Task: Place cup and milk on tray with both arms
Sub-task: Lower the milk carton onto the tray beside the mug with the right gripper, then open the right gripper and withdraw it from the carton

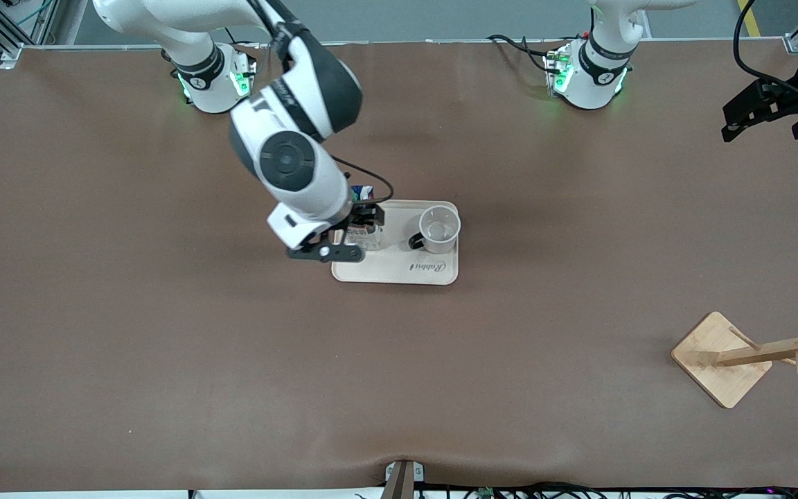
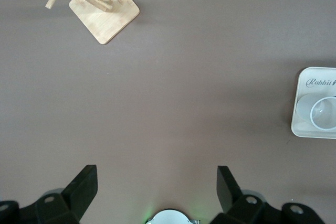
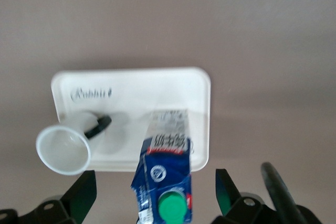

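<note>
Both items are sitting on the tray (image 1: 399,267): the cup (image 1: 439,229) toward the left arm's end, the milk (image 3: 165,174) beside it. The right gripper (image 3: 152,192) is hovering over the milk with fingers spread, released; lifting straight up should avoid tipping it. The left gripper (image 2: 157,190) is waiting open over bare table.

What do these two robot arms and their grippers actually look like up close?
Both arms are glossy white with rounded shells, black bands at the joints and a dark round cap on the right arm's elbow. Their bases glow green. Thin black cables trail along them. The right gripper and the left gripper are black and angular, each with two flat, wedge-shaped fingers.
</note>
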Action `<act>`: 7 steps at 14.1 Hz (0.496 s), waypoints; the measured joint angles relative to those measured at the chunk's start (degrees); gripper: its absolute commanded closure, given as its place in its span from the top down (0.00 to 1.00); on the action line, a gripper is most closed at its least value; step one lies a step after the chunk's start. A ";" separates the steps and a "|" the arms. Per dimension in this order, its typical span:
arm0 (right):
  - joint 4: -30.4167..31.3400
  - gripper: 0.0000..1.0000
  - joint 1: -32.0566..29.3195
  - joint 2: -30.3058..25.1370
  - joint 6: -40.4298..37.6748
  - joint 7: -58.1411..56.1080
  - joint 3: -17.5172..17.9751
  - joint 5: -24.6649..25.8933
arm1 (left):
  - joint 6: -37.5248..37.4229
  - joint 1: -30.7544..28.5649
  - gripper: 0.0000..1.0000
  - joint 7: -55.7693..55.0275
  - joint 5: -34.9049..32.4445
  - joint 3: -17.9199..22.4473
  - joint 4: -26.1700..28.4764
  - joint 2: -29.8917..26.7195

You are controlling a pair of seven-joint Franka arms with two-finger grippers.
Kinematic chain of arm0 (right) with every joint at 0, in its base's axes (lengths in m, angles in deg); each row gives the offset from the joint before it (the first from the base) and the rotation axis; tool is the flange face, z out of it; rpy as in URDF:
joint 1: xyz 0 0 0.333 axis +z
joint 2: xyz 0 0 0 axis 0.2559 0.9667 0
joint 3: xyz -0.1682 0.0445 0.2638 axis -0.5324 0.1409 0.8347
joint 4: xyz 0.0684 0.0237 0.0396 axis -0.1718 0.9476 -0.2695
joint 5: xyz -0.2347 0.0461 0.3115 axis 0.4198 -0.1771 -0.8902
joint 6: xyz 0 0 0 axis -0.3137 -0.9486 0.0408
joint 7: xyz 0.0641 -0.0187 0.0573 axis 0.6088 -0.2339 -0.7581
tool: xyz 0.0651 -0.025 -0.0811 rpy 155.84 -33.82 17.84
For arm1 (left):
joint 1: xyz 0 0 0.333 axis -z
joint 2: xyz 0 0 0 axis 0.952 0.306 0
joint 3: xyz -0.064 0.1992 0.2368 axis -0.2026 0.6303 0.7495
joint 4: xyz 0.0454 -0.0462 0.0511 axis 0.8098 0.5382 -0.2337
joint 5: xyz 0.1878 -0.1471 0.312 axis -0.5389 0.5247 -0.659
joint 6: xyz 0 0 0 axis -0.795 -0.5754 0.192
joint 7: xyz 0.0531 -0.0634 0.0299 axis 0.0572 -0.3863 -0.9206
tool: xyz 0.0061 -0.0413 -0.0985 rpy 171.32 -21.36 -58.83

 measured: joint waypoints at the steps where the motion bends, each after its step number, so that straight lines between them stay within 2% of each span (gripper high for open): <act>1: -0.98 1.00 -1.82 -0.53 -0.13 -0.07 0.01 -0.01 | 0.03 0.00 1.00 0.00 0.00 0.00 -0.01 0.03; 7: -5.61 1.00 -9.92 -2.69 -5.78 -0.39 -0.02 -0.01 | 0.39 0.26 1.00 0.00 0.00 -0.10 -0.48 1.31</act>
